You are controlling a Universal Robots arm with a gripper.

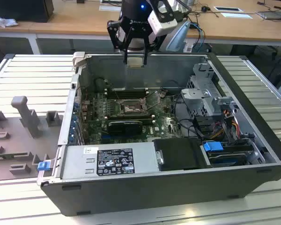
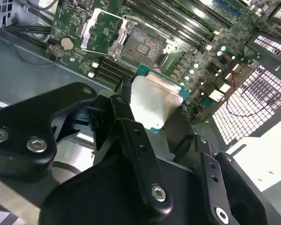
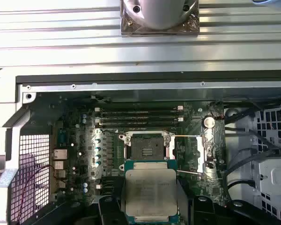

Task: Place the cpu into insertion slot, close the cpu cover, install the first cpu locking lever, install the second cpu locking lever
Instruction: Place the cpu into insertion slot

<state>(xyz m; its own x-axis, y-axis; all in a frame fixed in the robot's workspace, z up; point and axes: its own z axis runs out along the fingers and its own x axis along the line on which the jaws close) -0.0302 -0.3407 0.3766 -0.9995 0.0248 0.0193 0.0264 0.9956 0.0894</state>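
Claw (image 1: 136,62) grips the cpu (image 3: 150,192) over the case's (image 1: 178,192) edge; your insertion slot (image 3: 147,144) lies empty, cpu cover (image 2: 96,30) open, every step left to you.

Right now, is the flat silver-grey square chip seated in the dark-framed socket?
No, the gripper holds the chip clear of the empty socket.

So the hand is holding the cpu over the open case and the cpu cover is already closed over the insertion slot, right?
Not closed: in the second wrist view the cpu cover is flipped open beside the insertion slot, whose contact field is bare. The hand does hold the cpu over the open case.
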